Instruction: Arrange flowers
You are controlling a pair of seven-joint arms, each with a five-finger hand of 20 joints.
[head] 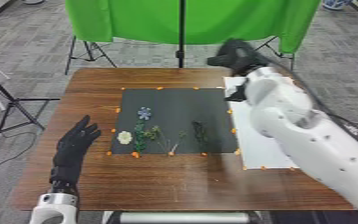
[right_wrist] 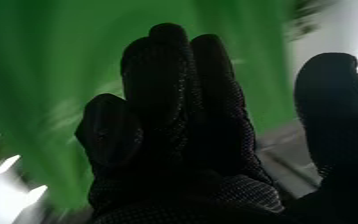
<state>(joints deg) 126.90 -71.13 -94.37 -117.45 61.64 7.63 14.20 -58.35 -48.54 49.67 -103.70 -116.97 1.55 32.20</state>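
Probably between placements, the right hand (right_wrist: 158, 80) is only partly open, unlike the left hand (head: 72, 145); next comes pinching or adjusting a leafy stem (head: 140, 136).

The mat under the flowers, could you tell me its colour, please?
The mat is dark grey, clearest in the head view.

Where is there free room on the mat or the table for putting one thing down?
On the mat: its far right part, beyond the dark sprig. On the table: the wood between the mat's near edge and the table's. The mat's left half is crowded with blue flower, white flower and green stems.
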